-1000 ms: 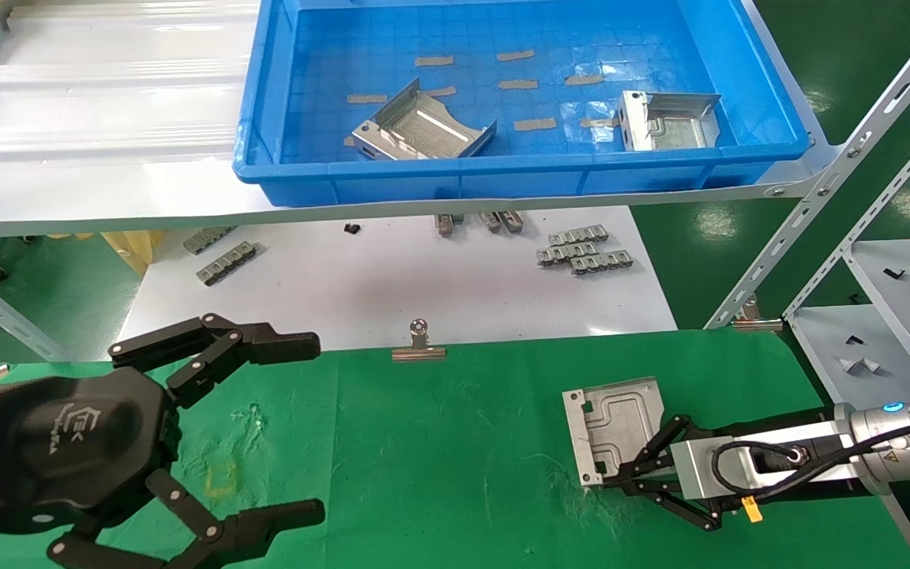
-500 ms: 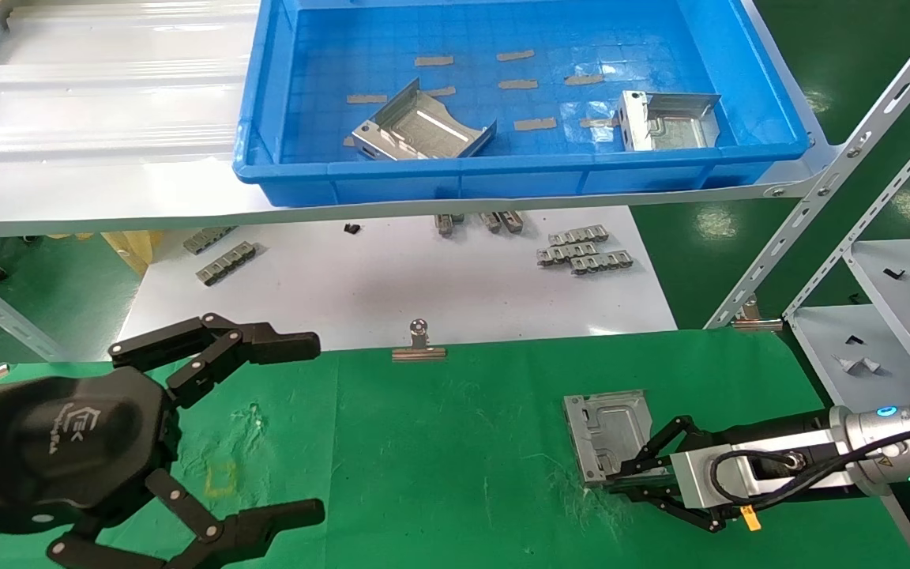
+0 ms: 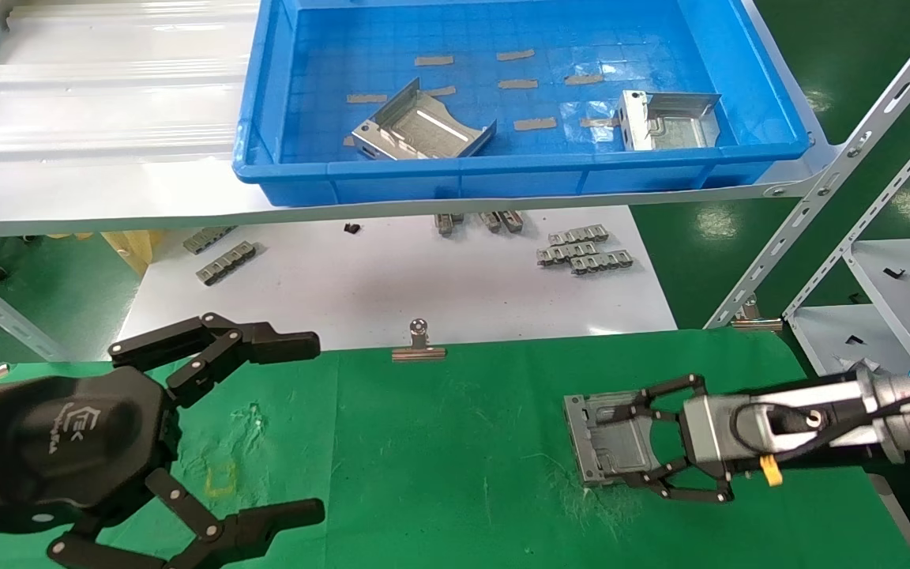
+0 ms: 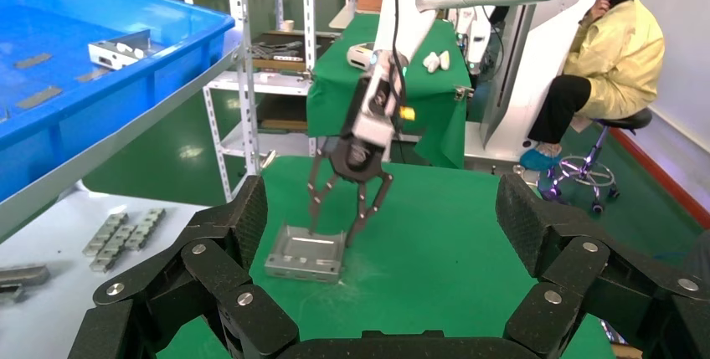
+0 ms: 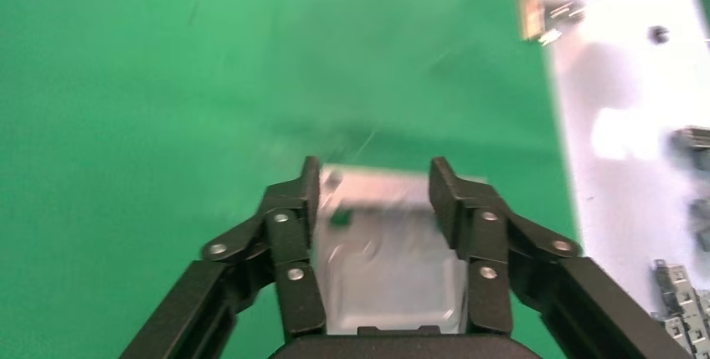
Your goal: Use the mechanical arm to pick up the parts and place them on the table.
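On the green worktop lies one stamped plate, with the right gripper over it, jaws spread just wide of its side walls. It looks stiff, light and slick, so the folded walls seem the surest hold. Two more parts wait in the blue tray; the left gripper hangs idle, jaws wide.

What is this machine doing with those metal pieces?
The right gripper has its open fingers on either side of a silver sheet-metal part lying on the green table. Two more parts sit in the blue tray on the shelf. The left gripper waits open, holding nothing, at the near left.
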Controlling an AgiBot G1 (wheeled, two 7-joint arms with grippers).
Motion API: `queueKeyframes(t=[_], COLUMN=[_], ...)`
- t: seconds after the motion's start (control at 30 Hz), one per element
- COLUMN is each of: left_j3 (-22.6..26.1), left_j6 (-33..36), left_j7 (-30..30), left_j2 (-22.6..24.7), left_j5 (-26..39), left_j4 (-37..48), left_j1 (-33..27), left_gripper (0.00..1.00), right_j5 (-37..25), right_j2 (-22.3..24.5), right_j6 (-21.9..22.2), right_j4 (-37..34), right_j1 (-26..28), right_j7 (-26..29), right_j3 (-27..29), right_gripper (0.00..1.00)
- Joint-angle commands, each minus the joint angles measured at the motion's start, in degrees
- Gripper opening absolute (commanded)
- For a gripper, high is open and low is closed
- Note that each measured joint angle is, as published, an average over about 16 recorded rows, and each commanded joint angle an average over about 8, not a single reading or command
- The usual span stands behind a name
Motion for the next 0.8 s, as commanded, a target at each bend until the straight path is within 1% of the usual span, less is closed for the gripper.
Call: queueKeyframes(t=[0.03, 0.17, 0.27, 0.4, 0.8], left_j3=[0.0, 0.0, 0.0, 0.0, 0.0], left_j6=[0.0, 0.0, 0.0, 0.0, 0.0], left_j7=[0.0, 0.0, 0.0, 0.0, 0.0], left_j2=[0.0, 0.0, 0.0, 0.0, 0.0], left_j5=[0.0, 0.0, 0.0, 0.0, 0.0], left_j4=[0.0, 0.0, 0.0, 0.0, 0.0], left_j1=[0.0, 0.0, 0.0, 0.0, 0.0], left_gripper=[1.0, 1.0, 1.0, 1.0, 1.0], right_j5=[1.1, 2.1, 2.7, 2.9, 2.7], right_j2=[0.3, 0.1, 0.0, 0.0, 0.0], right_j6=[-1.0, -1.5, -2.2, -2.4, -2.0], right_j4=[-0.4, -1.0, -1.1, -1.1, -0.4], right_j1=[0.7, 1.6, 1.8, 2.0, 1.5], right_j7=[2.4, 10.3, 14.2, 15.1, 13.8], right_j3=[0.6, 0.7, 0.7, 0.7, 0.9], right_gripper=[1.0, 1.0, 1.0, 1.0, 1.0])
